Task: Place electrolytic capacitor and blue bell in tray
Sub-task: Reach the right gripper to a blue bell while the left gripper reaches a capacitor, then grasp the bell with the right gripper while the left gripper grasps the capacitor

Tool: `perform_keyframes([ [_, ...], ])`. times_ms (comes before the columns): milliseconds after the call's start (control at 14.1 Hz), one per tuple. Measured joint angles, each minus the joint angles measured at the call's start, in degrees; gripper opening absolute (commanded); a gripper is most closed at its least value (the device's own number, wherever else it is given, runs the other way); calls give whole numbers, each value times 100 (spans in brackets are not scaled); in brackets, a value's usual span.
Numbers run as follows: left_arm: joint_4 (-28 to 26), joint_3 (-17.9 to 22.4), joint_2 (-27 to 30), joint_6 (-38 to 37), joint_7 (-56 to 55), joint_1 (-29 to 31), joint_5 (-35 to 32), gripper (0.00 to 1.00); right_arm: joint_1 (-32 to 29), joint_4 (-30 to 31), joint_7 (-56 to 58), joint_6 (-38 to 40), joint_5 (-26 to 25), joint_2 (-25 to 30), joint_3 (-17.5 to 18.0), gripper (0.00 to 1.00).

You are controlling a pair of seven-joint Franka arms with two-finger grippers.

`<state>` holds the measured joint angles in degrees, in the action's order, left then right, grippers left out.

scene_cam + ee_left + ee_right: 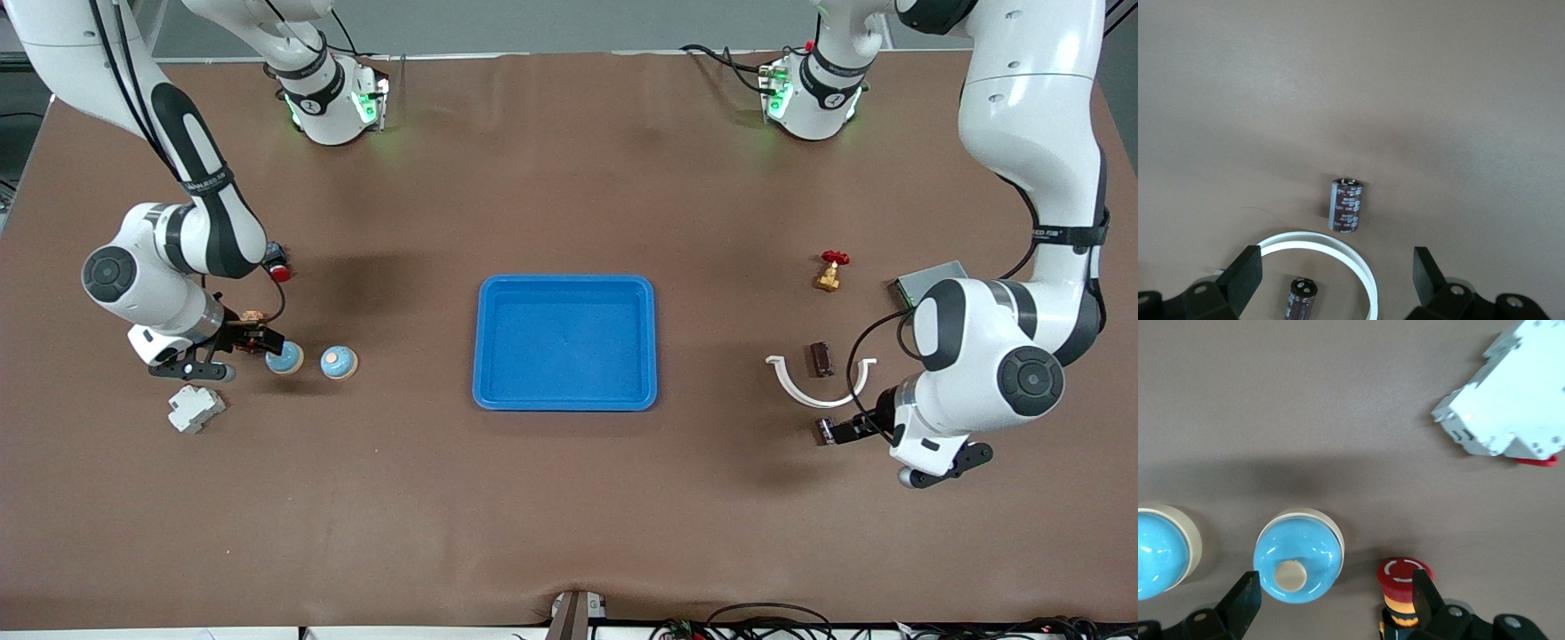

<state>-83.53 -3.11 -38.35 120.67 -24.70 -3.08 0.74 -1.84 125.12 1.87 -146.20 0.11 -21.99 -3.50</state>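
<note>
Front view entry: electrolytic capacitor (820,359), at three o'clock of the tray (565,286) toward the left arm's end, lay inside a white half-ring (805,392). A second capacitor (1345,205) lay just outside the ring's curve. Judged light, stiff and smooth-sleeved, apt to roll; best pinched across the barrel. The blue bell (284,358) sat at nine o'clock of the tray, with a second bell (339,362) between it and the tray. Its dome looked glossy and likely slippery, so the cream base seemed the safer hold. Neither item was in the tray. The left gripper (1336,260) hung over the ring, fingers spread wide. The right gripper (1335,583) hung over the bell, likewise spread. Obstructions: the ring could snag a finger, and a red push-button (1405,577) stood close by one right finger. Also present: white breaker (196,409) at eight o'clock, and brass valve (831,271) and grey box (925,283) at two.
</note>
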Motion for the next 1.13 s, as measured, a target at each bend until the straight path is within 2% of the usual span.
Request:
perform_keyframes([
  [354,21,-28,-170,391,0,-195,0,100,112,-3,-1,-55,222,-109,53,100],
  [990,30,-20,-711,751,0,-229,0,100,130,-4,-1,-468,241,-439,53,100],
  [1061,31,-19,-750,755,0,-227,0,100,130,-4,-1,-468,241,-439,53,93],
  [1132,32,-15,-775,756,0,-224,0,100,131,-4,0,-469,241,-439,54,66],
])
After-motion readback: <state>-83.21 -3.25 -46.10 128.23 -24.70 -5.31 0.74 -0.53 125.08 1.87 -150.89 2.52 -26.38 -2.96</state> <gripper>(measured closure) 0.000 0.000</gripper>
